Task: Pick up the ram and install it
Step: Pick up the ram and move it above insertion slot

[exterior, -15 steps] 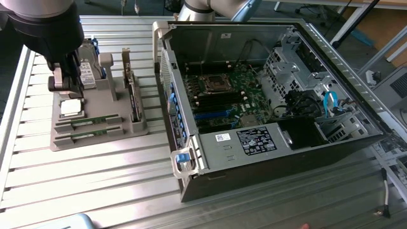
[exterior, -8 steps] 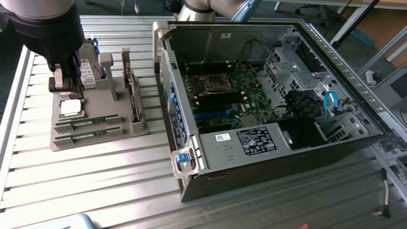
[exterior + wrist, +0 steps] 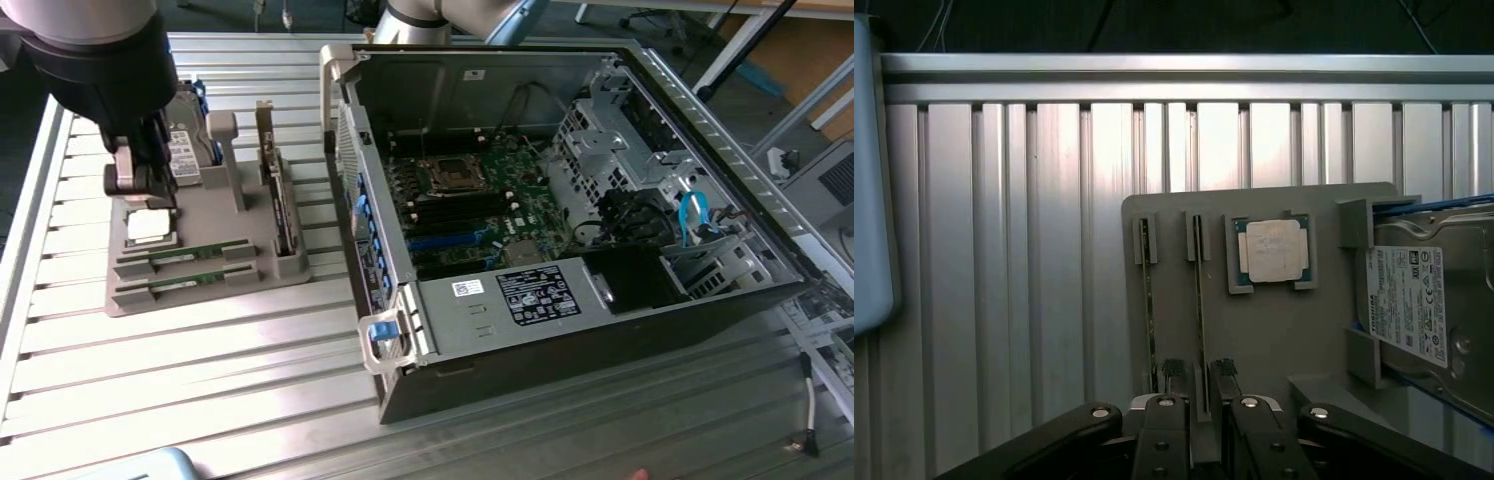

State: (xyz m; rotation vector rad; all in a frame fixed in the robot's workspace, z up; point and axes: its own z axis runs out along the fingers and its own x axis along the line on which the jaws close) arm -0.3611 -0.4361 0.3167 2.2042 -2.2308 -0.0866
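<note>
Presently, note the pincer (image 3: pixel 144 196) hanging low over the grey holder (image 3: pixel 200 300) on the slatted metal counter (image 3: pixel 200 390), toward the exterior view's left. Read the jaws as only slightly open and gripping nothing.

Locate the ram (image 3: pixel 1201 290) standing on edge in its slot on the holder, just beside the processor chip (image 3: pixel 1272 250). Check the wrist view for alignment: one of the fingertips (image 3: pixel 1172 372) on either side of the ram at the end nearest the wrist camera, stick roughly centred in the gap, clear space on both flanks. Cannot tell how far above the stick the tips sit.

Find the second ram stick (image 3: pixel 1150 300) parallel to the first, one slot farther from the processor chip and outside the jaws. Identify the hard drive (image 3: pixel 1424 300), white label and blue edging, on the opposite side of the processor chip from the ram.

See the expansion card (image 3: pixel 274 200) upright along the holder edge nearest the open computer case (image 3: pixel 561 330). Note the case lying on its side at the exterior view's right, well apart from the pincer, motherboard (image 3: pixel 481 190) exposed, ram not yet installed.
</note>
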